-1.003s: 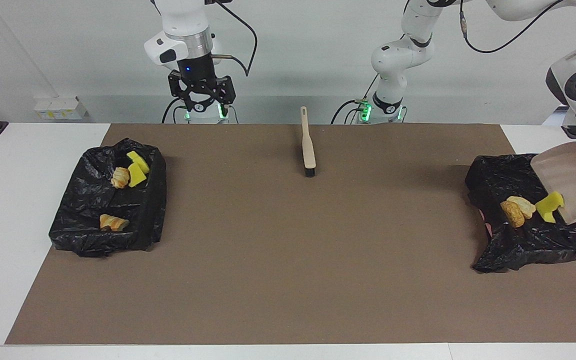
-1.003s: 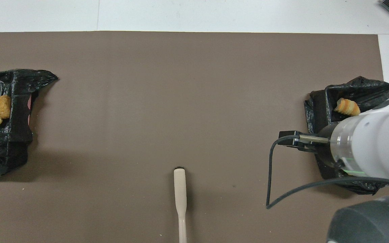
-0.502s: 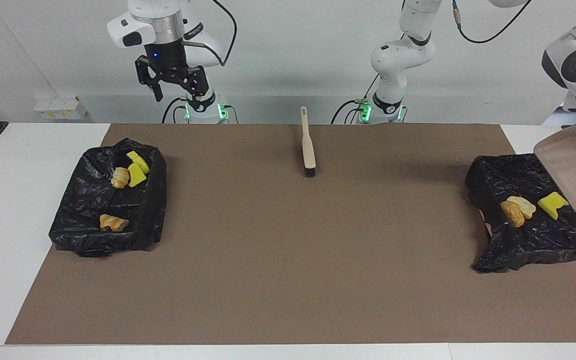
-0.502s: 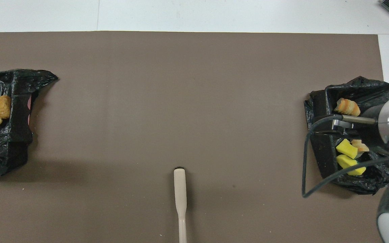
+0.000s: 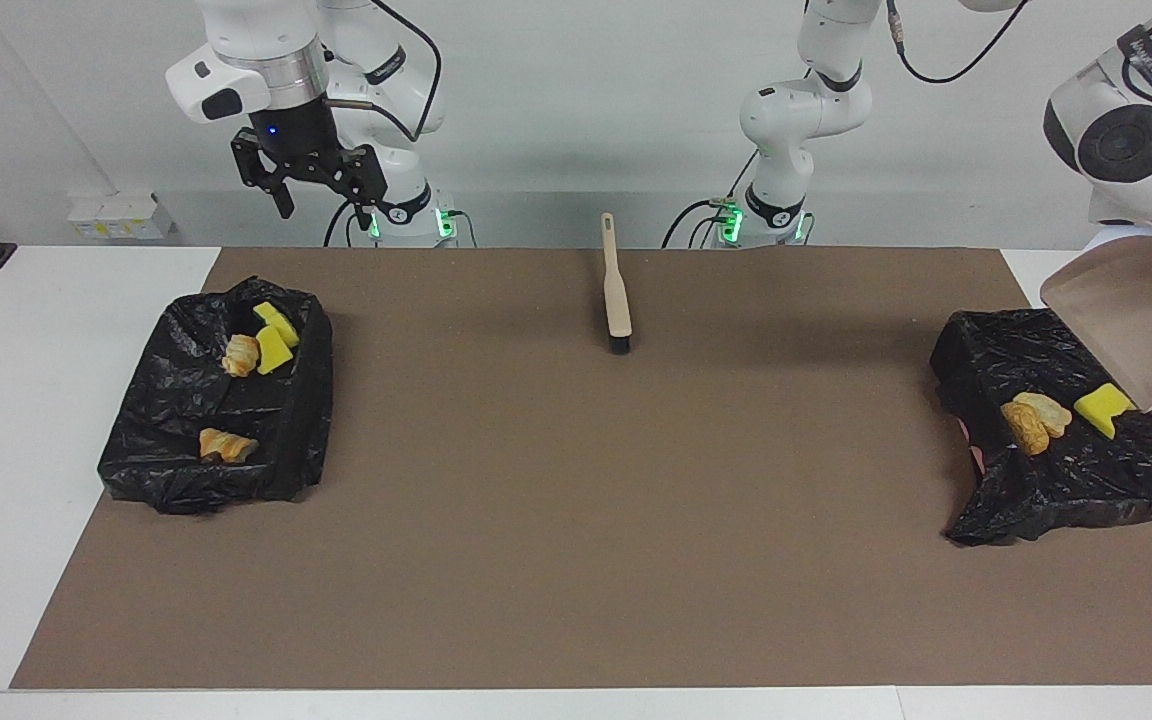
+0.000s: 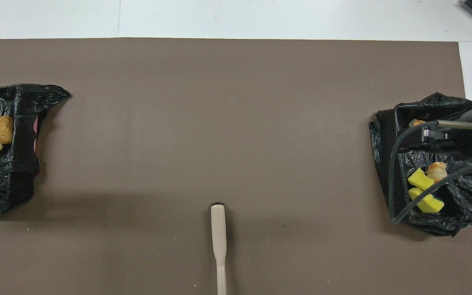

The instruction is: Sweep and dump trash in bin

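In the facing view, a beige dustpan (image 5: 1136, 325) is held tilted above the bin (image 5: 1056, 470) at the left arm's end, evidently for dumping; the left gripper is cut off from view, clamped tight. All trash (image 5: 1034, 420) lies in the two black-lined bins. The right gripper (image 5: 304, 172) hangs empty, fingers spread, above the other bin (image 5: 186, 460). A brush (image 5: 617, 285) lies unused.
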You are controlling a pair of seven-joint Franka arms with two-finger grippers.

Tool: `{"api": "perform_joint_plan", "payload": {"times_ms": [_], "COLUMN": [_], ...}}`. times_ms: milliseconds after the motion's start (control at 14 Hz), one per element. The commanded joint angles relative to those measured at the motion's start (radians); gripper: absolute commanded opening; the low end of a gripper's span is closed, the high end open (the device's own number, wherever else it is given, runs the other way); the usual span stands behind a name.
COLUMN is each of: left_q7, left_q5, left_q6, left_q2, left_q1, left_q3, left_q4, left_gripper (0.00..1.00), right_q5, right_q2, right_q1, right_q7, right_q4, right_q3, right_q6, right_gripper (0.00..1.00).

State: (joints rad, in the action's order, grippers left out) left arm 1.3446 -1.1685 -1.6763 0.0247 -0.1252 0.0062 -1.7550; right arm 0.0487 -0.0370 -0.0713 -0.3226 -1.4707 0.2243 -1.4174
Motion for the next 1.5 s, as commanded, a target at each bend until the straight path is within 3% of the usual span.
{"api": "perform_joint_plan", "payload": {"times_ms": [0, 143, 430, 860, 1218, 1433], "left_q7": [-0.033, -0.035, -0.048, -0.26, -0.436, -0.577], "left_q5": [-0.126, -0.18, -0.154, 0.264, 0.661, 0.805], "left_q6": [0.044, 0.035, 0.09, 0.093, 0.096, 0.104], "left_q2": [-0.032, -0.031, -0.032, -0.029, -0.041, -0.064], "left_q1": [0.05, 0.05, 0.076, 0.18, 0.188, 0.187], "left_q3": [0.012, 0.012, 0.005, -0.002, -0.003, -0.003], "left_q4": [-0.029, -0.024, -0.023, -0.015, -0.027, -0.061], "left_gripper": [0.0, 0.0, 0.0, 0.0, 0.0, 0.0], "right_q5": [0.016, 0.01, -0.007, -0.009, -0.009, -0.007], "right_q2": [0.014, 0.012, 0.009, 0.005, 0.006, 0.008], "right_q1": [-0.005, -0.004, 0.001, -0.004, -0.007, -0.015], "right_q7": [0.03, 0.028, 0.028, 0.02, 0.028, 0.031], "right_q4": [0.029, 0.029, 0.026, 0.018, 0.018, 0.018], "right_q3": [0.0, 0.0, 0.0, -0.003, -0.005, -0.005], "right_q6": [0.02, 0.02, 0.028, 0.026, 0.023, 0.02], "right_gripper": [1.0, 1.0, 1.0, 1.0, 1.0, 1.0]}}
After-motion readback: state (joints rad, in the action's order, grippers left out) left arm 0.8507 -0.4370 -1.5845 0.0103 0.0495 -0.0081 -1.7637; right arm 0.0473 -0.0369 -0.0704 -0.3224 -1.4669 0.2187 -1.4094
